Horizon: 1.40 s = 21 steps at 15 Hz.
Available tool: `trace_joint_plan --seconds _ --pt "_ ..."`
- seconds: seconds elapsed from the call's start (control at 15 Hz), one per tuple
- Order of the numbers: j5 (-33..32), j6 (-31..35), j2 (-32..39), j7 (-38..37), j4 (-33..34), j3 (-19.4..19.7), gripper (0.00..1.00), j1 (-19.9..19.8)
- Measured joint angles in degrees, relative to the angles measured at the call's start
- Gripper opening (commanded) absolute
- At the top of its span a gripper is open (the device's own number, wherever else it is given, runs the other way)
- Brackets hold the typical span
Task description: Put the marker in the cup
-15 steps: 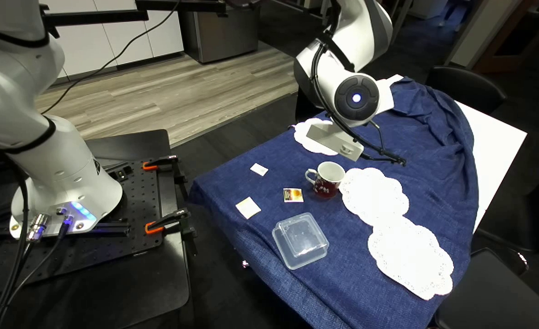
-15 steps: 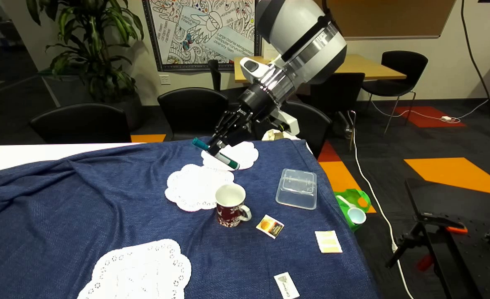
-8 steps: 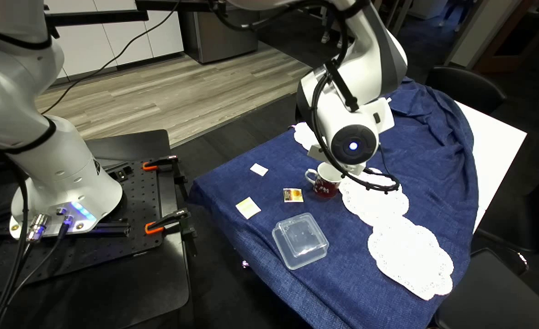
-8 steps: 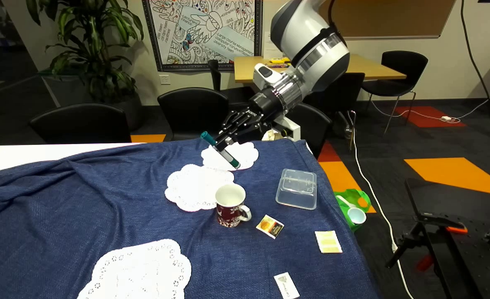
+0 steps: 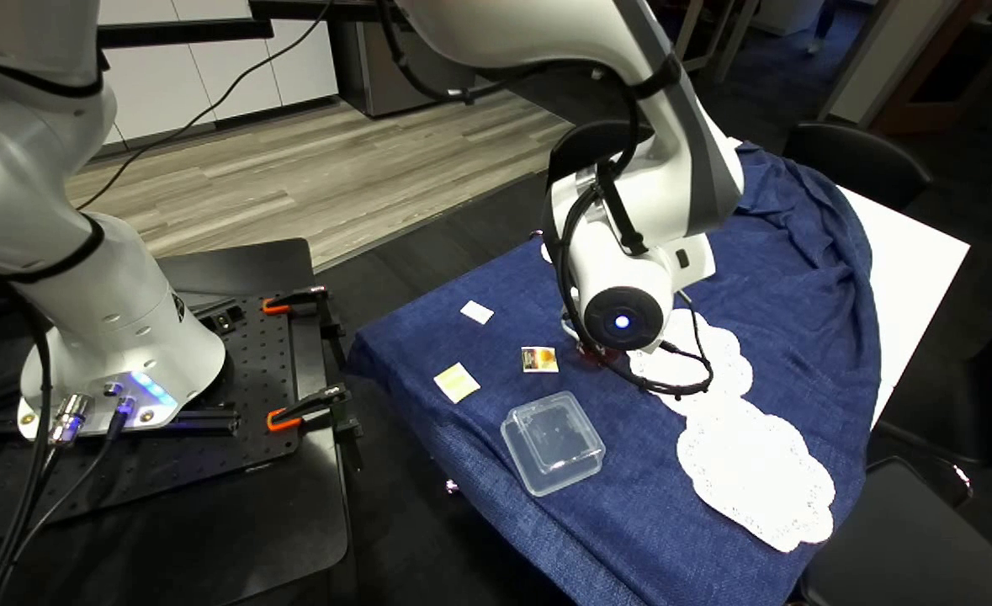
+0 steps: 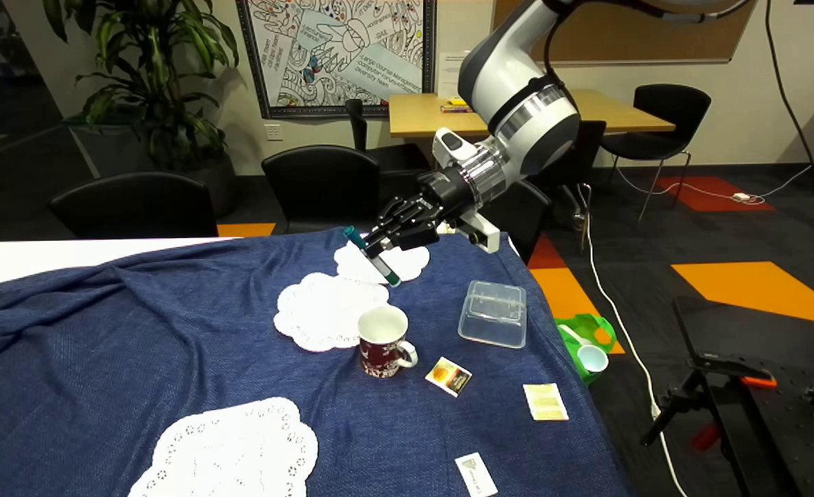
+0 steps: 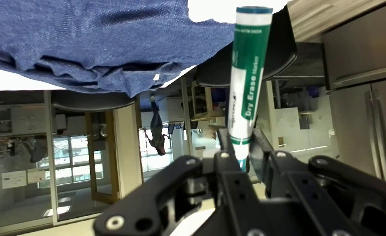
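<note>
Step in hand, by judgement: transport, before release. End effector (image 7: 241,139) closed down to the thickness of the marker (image 7: 248,72), gripping it near mid-length; marker hangs tilted, green end lower, clear of the tabletop (image 6: 34,259). Cup (image 6: 382,345) stands upright there, apart from the marker. Next move likely calls for centring that end over the cup, steepening, lowering, letting go.

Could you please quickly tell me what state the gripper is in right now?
Gripper: closed, holding the marker.
</note>
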<state>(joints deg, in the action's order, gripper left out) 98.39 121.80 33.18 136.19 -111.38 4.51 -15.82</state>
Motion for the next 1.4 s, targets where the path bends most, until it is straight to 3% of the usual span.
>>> trace_joint_plan --seconds 0.07,0.27,0.33,0.6,1.07,1.4 --pt "1.26 0.00 0.56 0.96 0.12 0.17 0.19 0.03" --pt "2.82 0.00 2.16 1.83 0.82 0.75 0.19 0.58" --pt "2.87 0.00 2.40 1.83 1.02 0.79 0.05 0.70" --pt "2.97 -1.07 2.51 2.69 1.28 1.56 0.05 1.15" --pt "4.32 -12.37 4.72 7.32 2.56 3.69 0.05 0.17" --pt "4.42 -14.53 9.09 7.35 4.73 4.35 0.05 -0.15"
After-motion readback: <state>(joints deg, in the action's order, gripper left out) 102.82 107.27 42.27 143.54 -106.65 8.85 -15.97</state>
